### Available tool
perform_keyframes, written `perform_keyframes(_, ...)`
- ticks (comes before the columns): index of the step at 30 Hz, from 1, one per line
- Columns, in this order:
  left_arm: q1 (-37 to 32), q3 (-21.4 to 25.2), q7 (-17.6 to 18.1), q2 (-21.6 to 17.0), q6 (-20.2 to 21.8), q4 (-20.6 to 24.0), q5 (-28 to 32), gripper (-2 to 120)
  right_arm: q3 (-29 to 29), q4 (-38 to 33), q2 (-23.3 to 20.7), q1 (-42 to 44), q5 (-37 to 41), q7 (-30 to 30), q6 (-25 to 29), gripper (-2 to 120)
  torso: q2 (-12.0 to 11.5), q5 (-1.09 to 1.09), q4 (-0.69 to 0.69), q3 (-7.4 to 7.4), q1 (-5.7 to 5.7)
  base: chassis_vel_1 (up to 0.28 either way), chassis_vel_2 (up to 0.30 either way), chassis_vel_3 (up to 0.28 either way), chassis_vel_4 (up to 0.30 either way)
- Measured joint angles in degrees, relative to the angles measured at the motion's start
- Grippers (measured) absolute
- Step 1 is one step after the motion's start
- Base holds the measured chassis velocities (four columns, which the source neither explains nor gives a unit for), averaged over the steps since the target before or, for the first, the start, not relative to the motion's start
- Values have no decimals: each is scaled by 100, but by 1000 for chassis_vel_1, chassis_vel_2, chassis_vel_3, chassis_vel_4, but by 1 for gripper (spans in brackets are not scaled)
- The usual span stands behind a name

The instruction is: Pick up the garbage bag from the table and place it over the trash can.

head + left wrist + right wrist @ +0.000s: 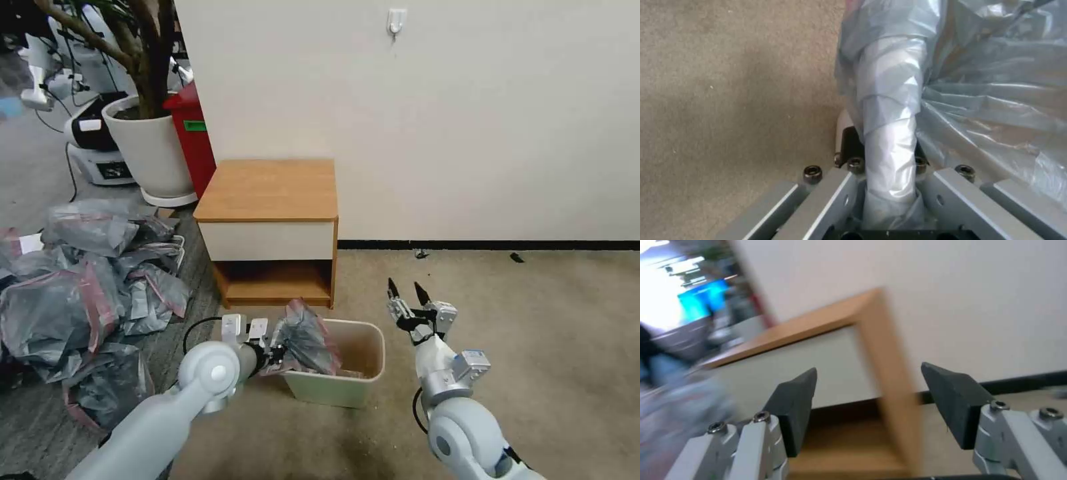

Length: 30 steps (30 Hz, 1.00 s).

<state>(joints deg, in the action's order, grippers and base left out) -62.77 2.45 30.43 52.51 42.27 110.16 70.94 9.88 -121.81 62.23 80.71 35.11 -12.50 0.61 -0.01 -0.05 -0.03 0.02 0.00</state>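
Bag (303,340) position: it is held bunched at the left rim of the can (363,390), partly draped over that corner, with most of the opening not yet covered. The left gripper (270,353) is just beside the can's left side, and its fingers (849,146) are clamped on a twisted neck of plastic, as seen in the left wrist view; the rest of the film (996,100) fans away from the grip toward the can. The bag's long axis is judged to run from the left gripper rightward across the opening.

The right gripper (407,293) is held above the carpet, just beyond the can's right side, with fingers (793,406) spread wide and nothing between them. It is pointed toward the table (270,190), whose tabletop carries nothing. The free bag edge lies to the left of the right gripper; the left arm is nearer to it.
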Motion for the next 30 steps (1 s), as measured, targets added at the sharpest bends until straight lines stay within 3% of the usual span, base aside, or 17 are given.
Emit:
perform_keyframes(5, -135, 93, -288, -81, 18, 136, -340, 2, -142, -365, -490, -166, 555, 494, -549, 64, 0, 2, 1, 0, 0, 0, 0, 0, 0)
perform_keyframes(8, -245, 198, -509, -128, -9, 236, -612, 2, -268, -633, -933, -472, 1221, 739, -1247, 64, 0, 3, 2, 0, 0, 0, 0, 0, 0)
perform_keyframes(14, -295, 263, -602, -102, -179, 255, -751, 2, -485, -706, -1221, -910, 1608, 726, -1996, 62, 0, 5, 2, -1, 0, 0, 0, 0, 0)
perform_keyframes(17, -276, 278, -657, -74, -247, 255, -889, 2, -831, -663, -1407, -1306, 1700, 625, -2666, 59, 0, 4, 2, -1, 0, 0, 0, 0, 0)
perform_keyframes(21, -240, 267, -660, -54, -282, 297, -973, 2, -1281, -500, -1469, -1770, 1862, 293, -3095, 45, 0, 6, 2, -1, 0, 0, 0, 0, 0)
perform_keyframes(30, -313, 288, -660, -17, -312, 460, -1078, 2, -1897, -224, -1350, -2357, 2306, -254, -3464, 40, 0, 5, 2, -1, 0, 0, 0, 0, 0)
